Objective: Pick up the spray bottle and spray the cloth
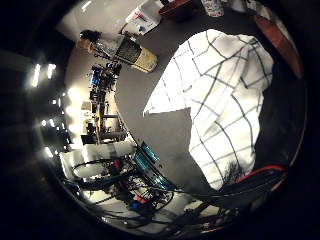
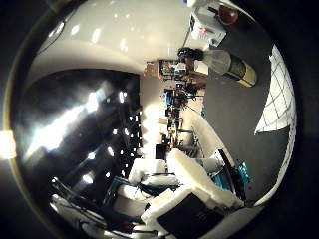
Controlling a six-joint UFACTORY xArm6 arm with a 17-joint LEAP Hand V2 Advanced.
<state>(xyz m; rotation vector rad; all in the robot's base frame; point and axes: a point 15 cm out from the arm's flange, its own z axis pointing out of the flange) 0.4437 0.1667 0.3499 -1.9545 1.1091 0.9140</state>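
Note:
A white cloth [image 1: 220, 100] with dark check lines lies crumpled on the dark grey table [image 1: 160, 125], close under my palm. The spray bottle [image 1: 125, 50] stands on the table beyond the cloth and apart from it. It has a black spray head, a clear upper part and yellowish liquid at its base. My right hand [image 2: 192, 191] shows as white and black parts at the view's edge, with teal parts [image 1: 150, 160] beside them. Its fingers look relaxed and hold nothing. The hand is well short of the bottle.
Past the bottle lies a white packet with red and blue print [image 1: 142, 17], and a brown object [image 1: 172, 7] and a white container [image 1: 212, 6] sit nearby. A reddish-brown round board lies on the table. Shelves of equipment [image 1: 102, 100] stand beyond the table.

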